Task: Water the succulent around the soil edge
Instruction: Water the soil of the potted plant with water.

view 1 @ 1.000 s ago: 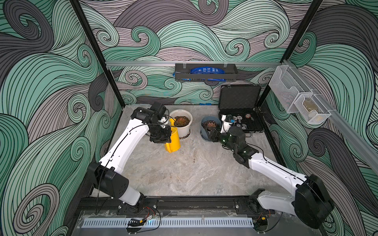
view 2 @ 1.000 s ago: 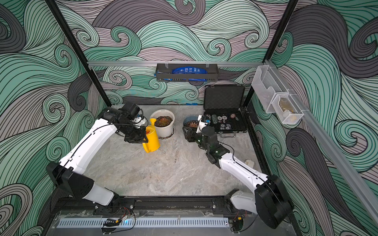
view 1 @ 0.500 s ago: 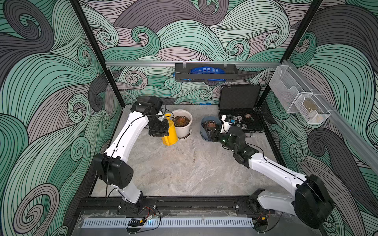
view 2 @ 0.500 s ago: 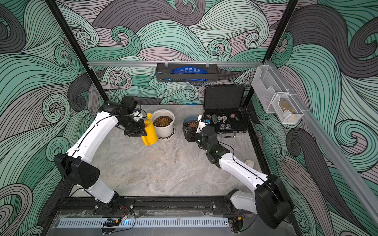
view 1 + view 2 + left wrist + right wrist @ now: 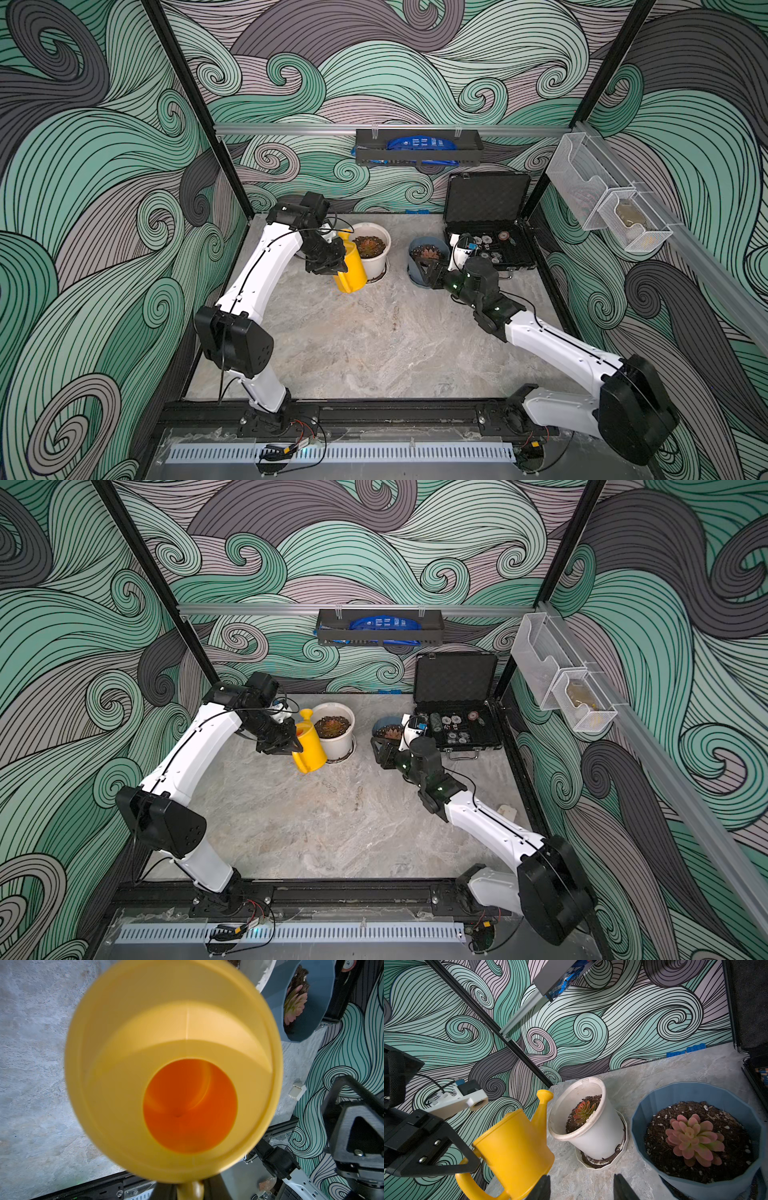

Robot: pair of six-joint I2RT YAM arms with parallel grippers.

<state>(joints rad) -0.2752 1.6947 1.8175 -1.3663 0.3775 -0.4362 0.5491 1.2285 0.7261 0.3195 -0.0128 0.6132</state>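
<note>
Left end effector (image 5: 328, 268) clamped partly closed on the handle (image 5: 467, 1184) of the yellow watering can (image 5: 352, 266); we record the can tilted, its spout (image 5: 544, 1097) just beside the rim of the white pot (image 5: 384, 259), outside it. The succulent (image 5: 368, 246) sits in that pot, near the back edge of the worktop (image 5: 374, 340), left of centre. Right end effector (image 5: 581, 1188) partly open, gripping nothing, just beside the blue pot (image 5: 415, 274); this pot holds a second succulent (image 5: 694, 1138).
</note>
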